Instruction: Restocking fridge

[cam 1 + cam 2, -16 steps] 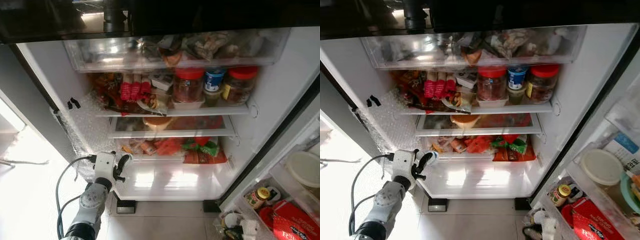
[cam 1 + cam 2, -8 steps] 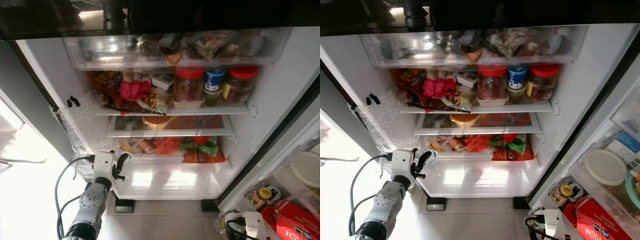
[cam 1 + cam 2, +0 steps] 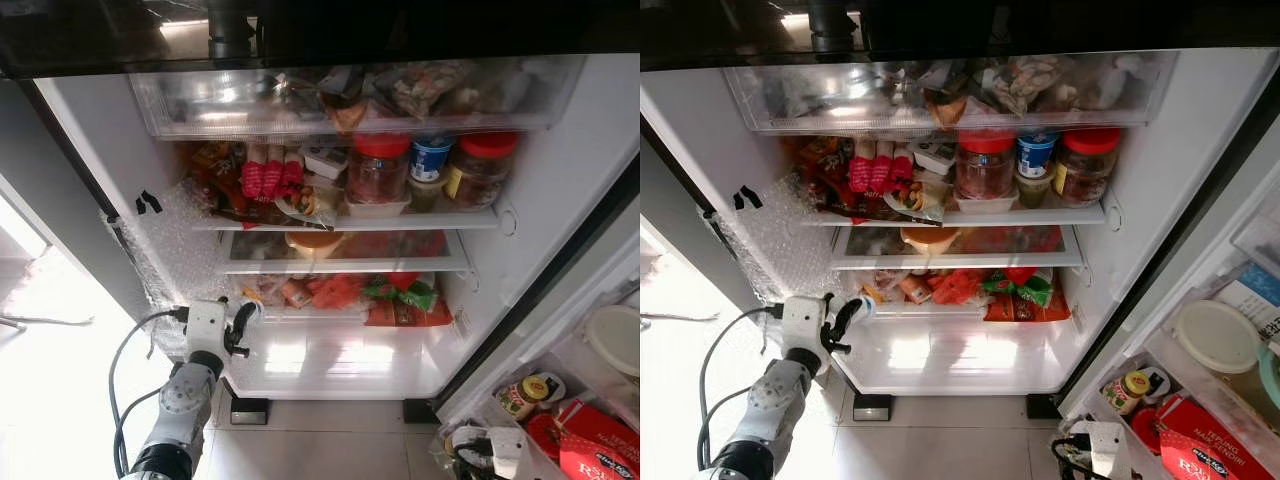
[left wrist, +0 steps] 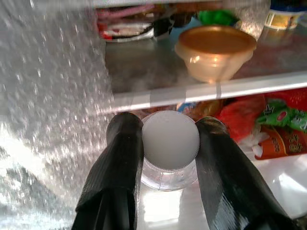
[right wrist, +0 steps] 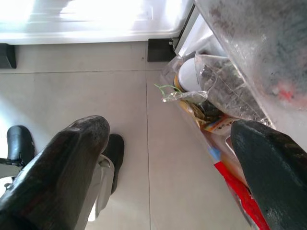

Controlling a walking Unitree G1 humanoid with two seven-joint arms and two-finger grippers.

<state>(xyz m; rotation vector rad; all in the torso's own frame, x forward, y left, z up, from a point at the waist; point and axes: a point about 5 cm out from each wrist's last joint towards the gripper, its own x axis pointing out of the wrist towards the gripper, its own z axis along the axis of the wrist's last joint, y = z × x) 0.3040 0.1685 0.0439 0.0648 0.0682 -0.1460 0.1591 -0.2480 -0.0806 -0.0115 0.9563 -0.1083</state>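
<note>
The left gripper (image 4: 165,158) is clamped on a small clear plastic bottle with a white ribbed cap (image 4: 170,141), cap toward the wrist. The bottom fridge shelf (image 3: 330,365) lies just ahead, probably its destination. The right gripper (image 5: 168,163) hangs spread, empty, over the floor.

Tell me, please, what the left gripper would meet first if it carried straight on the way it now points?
Probably the food packets under the glass shelf just beyond the white-capped bottle held in the left gripper; depth is hard to judge.
</note>
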